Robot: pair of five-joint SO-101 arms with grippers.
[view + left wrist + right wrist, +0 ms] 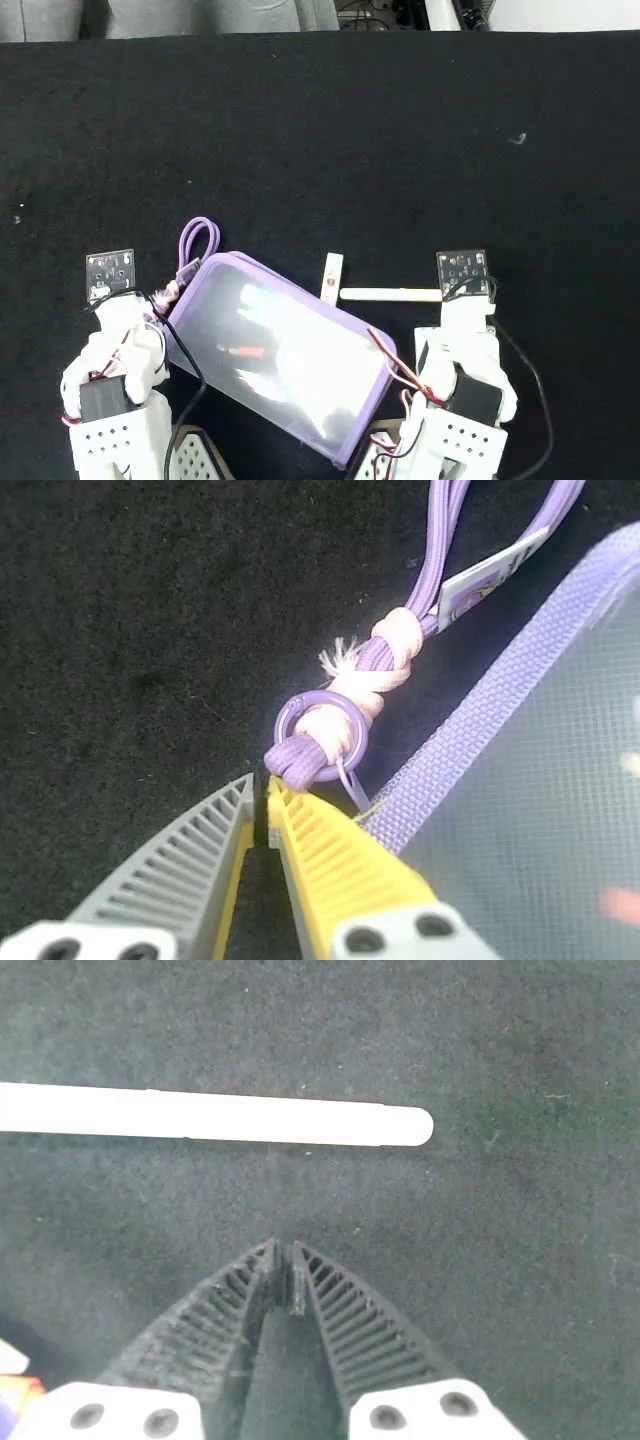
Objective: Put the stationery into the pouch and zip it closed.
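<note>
Black table (pixel 400 130), translucent purple-edged pouch (pixel 280 350), knotted purple cord (pixel 392 658)

The pouch (pixel 280 355), clear-fronted with purple edging and a looped purple cord (pixel 197 240) tied to its zip pull, lies flat and skewed on the tabletop (pixel 400 150), with items inside. Just beside its far edge lie a long white stick (pixel 390 294) and a short white strip (pixel 331 277).

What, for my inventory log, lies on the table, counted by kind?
Pouch: 1
Loose stationery: 2, white stick and small white piece
Grippers: 2, left gripper and right gripper
Total: 5
What lies inside the pouch is too hazy to count.
</note>
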